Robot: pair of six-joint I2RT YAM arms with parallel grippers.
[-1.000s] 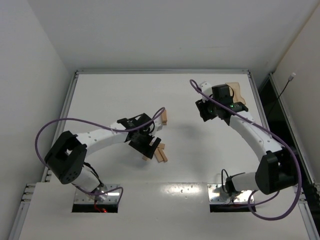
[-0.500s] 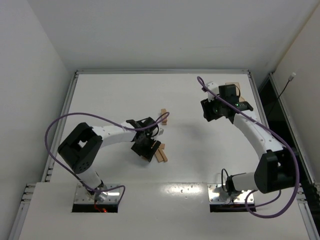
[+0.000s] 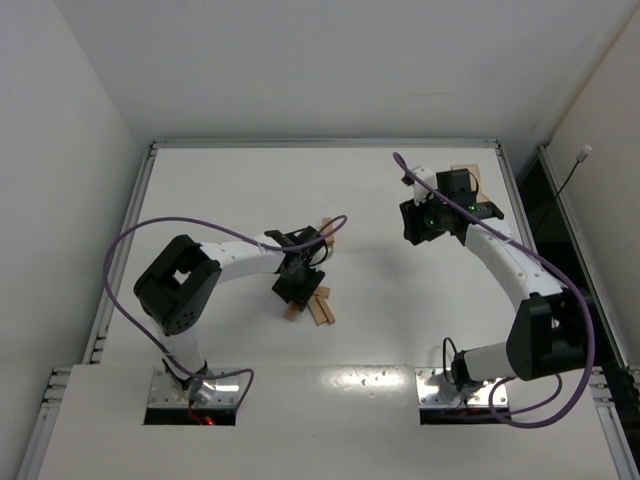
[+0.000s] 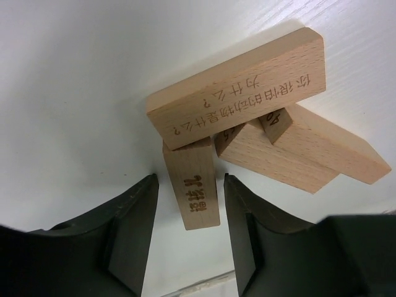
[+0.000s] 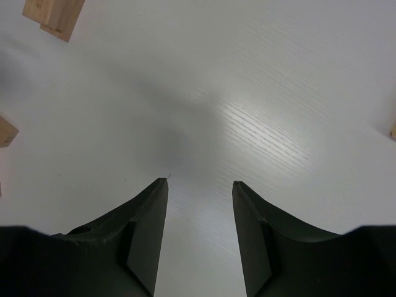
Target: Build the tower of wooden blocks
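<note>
Swinging its elbow inward, the left gripper (image 4: 189,180) has come over the heap of wood blocks (image 3: 320,306) on the table's (image 3: 220,180) 6 o'clock side, jaws apart astride one plank (image 4: 199,204) whose long axis runs out toward 12 o'clock from the claw. That plank and the crosswise plank (image 4: 238,86) over its far end carry engraved Chinese characters, the latter's with question marks. The right gripper (image 5: 200,185), also spread, hovers well apart at the heap's 2 o'clock.

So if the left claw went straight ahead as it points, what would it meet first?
The narrow plank lying between the left claw's open fingers; its far end sits under the engraved plank. Depth is hard to judge.
</note>
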